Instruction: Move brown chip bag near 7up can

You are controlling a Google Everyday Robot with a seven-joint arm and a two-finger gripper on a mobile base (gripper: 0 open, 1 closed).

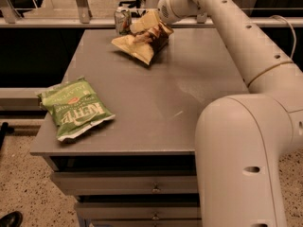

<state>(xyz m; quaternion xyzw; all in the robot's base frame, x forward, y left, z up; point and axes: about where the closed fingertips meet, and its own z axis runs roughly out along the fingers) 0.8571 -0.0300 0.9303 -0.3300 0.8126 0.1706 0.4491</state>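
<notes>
The brown chip bag is at the far end of the grey table. Its tan lower end rests on the table and its dark upper end is lifted. My gripper is at that upper end, open and mostly hidden behind it. The 7up can stands upright at the table's far edge, just left of the bag's raised top and very close to it.
A green chip bag lies flat near the table's front left corner. My arm stretches over the right side of the table. A rail runs behind the far edge. Drawers sit below the front edge.
</notes>
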